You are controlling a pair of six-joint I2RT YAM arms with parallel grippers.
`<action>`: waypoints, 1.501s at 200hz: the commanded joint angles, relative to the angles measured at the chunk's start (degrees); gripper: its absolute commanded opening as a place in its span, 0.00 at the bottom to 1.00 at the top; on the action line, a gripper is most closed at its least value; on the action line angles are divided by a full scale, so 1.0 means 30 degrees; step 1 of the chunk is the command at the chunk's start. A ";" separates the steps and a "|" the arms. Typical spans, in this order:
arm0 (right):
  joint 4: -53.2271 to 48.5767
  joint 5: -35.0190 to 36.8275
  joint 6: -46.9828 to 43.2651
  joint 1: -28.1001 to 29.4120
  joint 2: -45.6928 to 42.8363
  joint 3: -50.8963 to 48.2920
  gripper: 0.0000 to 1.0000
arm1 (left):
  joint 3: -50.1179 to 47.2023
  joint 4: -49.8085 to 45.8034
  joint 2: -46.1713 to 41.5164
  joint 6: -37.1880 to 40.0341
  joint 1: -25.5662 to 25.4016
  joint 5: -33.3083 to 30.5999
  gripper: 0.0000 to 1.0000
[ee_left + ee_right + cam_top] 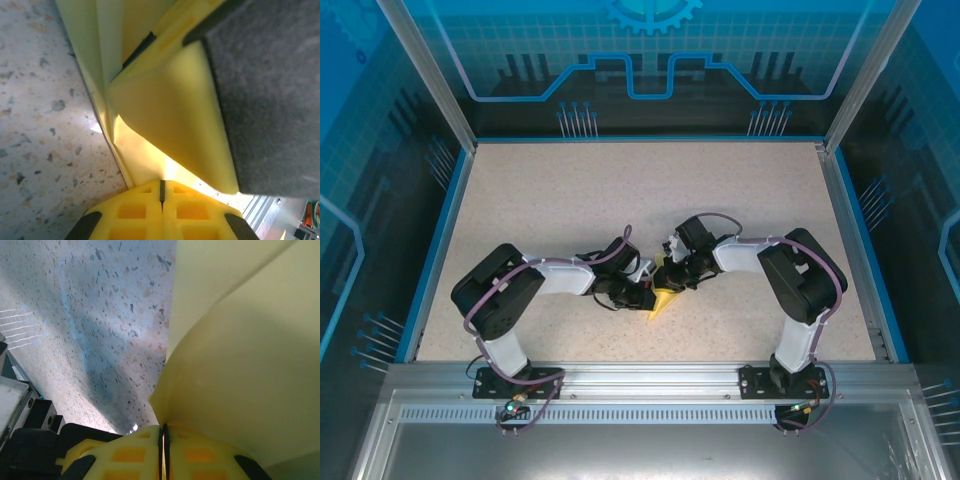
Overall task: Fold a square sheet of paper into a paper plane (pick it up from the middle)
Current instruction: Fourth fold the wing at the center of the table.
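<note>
Left gripper (161, 194): pinched shut on paper (170, 125).
Right gripper (164, 440): slightly open, opening around same paper.
Paper axis: tip points toward lower frame, between both grippers.

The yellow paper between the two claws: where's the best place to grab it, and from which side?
Probably by a thin flat edge, coming in from the sides. The paper is folded into flat layers, and the left gripper pinches it, shut, and the right gripper is opening around it, from opposite sides.
</note>
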 commanded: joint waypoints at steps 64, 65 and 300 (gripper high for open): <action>-0.1849 0.0107 -0.0907 -0.0923 -0.2268 0.0274 0.26 | 0.0187 -0.0862 0.0542 0.0770 -0.0249 -0.0735 0.00; -0.1853 0.0104 -0.0924 -0.0944 -0.2285 0.0276 0.26 | 0.0186 -0.0859 0.0548 0.0775 -0.0235 -0.0731 0.00; -0.3439 0.2533 -0.2245 -0.1507 0.1477 0.2718 0.21 | 0.0532 -0.1659 -0.0090 0.0858 -0.0908 -0.0972 0.00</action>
